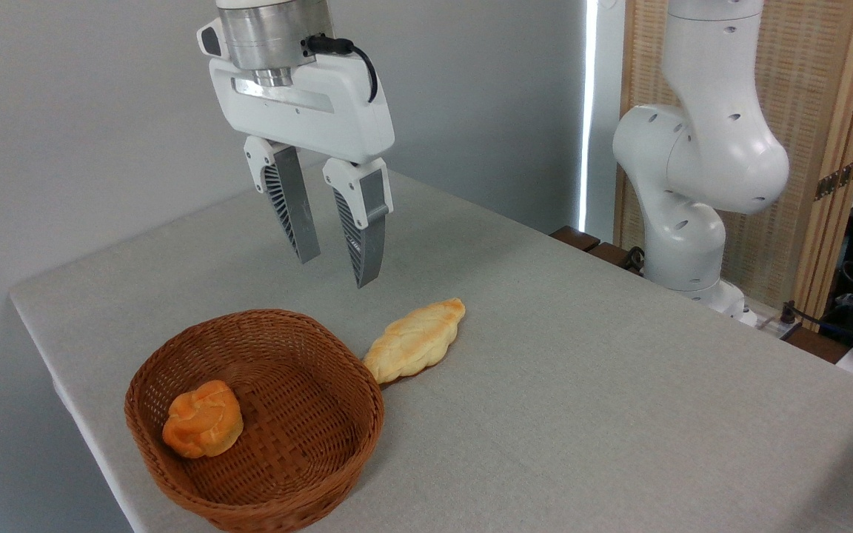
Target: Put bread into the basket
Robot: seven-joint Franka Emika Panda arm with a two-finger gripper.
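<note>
A grey cloth-covered table (pixel 582 385) fills most of the frame. The white arm (pixel 700 163) stands at the right edge. At upper centre-left hangs the gripper (pixel 338 270), fingers parted, holding nothing. The basket (pixel 300 459) sits lower left. The bread (pixel 415 340) lies on the table just right of its rim. A small orange bun (pixel 203 428) rests inside the basket.

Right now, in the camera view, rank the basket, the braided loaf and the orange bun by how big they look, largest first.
1. The basket, clearly the largest.
2. The braided loaf, beside the basket on the table.
3. The orange bun, inside the basket; it sits nearer the camera yet looks smaller than the loaf.
</note>
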